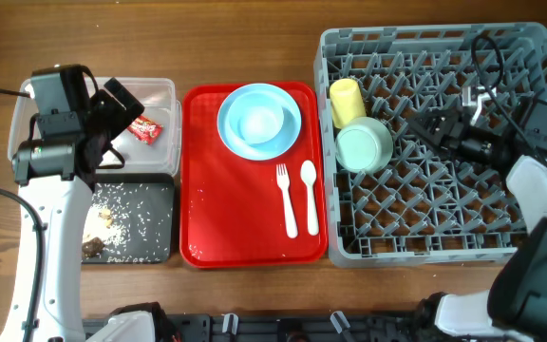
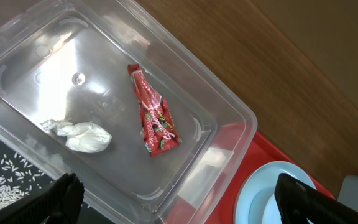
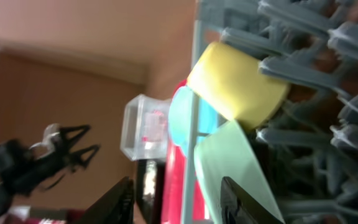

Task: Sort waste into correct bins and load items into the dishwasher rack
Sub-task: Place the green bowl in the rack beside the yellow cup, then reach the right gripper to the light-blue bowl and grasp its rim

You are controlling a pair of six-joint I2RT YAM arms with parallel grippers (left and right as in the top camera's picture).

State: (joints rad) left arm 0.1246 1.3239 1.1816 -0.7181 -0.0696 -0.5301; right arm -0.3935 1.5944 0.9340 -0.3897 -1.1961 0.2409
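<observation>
The red snack wrapper (image 2: 157, 116) and the crumpled white tissue (image 2: 79, 134) lie in the clear tub (image 2: 229, 106). My left gripper (image 2: 179, 205) hangs open and empty above the tub's corner; it also shows in the overhead view (image 1: 114, 119). Rice scraps (image 1: 126, 217) lie in the black tray (image 1: 164, 249). The yellow cup (image 1: 346, 99) and the pale green bowl (image 1: 366, 144) sit in the grey dishwasher rack (image 1: 425, 242). My right gripper (image 1: 416, 127) is open and empty over the rack, just right of the green bowl (image 3: 235, 168) and the cup (image 3: 238, 84).
The flat red tray (image 1: 198, 252) in the middle holds the pale blue bowl (image 1: 259, 119) on the pale blue plate (image 1: 235, 142), plus the white fork (image 1: 286, 199) and spoon (image 1: 310, 195). Wooden table lies around the bins.
</observation>
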